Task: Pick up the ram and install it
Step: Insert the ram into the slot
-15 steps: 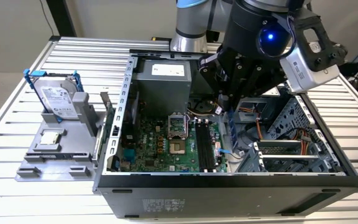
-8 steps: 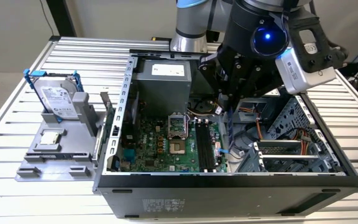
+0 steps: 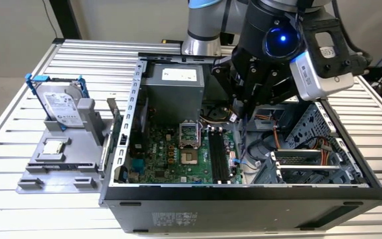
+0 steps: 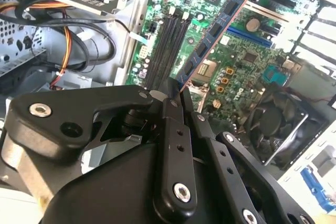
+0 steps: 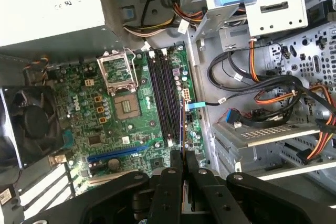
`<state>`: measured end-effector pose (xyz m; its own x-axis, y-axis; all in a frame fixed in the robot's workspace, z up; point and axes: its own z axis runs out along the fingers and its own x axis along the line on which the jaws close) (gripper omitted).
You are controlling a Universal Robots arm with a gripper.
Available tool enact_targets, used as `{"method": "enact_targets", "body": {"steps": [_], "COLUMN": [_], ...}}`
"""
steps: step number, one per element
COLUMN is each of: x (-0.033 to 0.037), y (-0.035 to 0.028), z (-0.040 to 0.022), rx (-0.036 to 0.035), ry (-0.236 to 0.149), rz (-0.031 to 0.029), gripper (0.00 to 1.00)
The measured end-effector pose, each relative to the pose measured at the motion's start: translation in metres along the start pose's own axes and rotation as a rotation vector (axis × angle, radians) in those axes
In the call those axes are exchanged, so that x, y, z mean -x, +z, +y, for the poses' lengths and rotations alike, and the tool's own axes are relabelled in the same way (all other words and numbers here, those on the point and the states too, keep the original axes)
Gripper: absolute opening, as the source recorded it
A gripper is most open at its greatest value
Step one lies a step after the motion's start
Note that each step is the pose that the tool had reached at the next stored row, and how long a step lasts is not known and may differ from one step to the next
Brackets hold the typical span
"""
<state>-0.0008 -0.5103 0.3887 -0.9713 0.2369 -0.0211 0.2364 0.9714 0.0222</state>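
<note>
The ram [image 4: 217, 28] is in my grasp. In the second wrist view it is a thin blue-faced stick with its row of dark chips, jutting out from between my fingers [image 4: 170, 124] over the motherboard [image 5: 84, 124]. My gripper [image 4: 176, 98] is closed tight on one end of it, the jaws nearly together with only the board's thickness between them.

In the first wrist view I see the ram edge-on [image 5: 181, 129]. It runs roughly parallel to the long black slots [image 5: 163, 95] and looks to sit just beside them, toward the cable bay (how high above the board I cannot tell).

So I judge the pick-up done. The install is not, since the stick hangs clear inside the open computer case [image 3: 244, 191], seated in no slot.
</note>
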Motion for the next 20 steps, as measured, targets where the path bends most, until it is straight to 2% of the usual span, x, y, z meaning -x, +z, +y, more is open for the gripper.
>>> {"method": "enact_targets", "body": {"steps": [4, 9, 20], "x": [0.0, 0.0, -0.0001], "y": [0.0, 0.0, 0.0054], "z": [0.0001, 0.0001, 0.0006], "rx": [-0.0005, -0.0004, -0.0005], "ry": [0.018, 0.019, 0.021], "rz": [-0.0004, -0.0004, -0.0005], "gripper": [0.0, 0.0, 0.0]}}
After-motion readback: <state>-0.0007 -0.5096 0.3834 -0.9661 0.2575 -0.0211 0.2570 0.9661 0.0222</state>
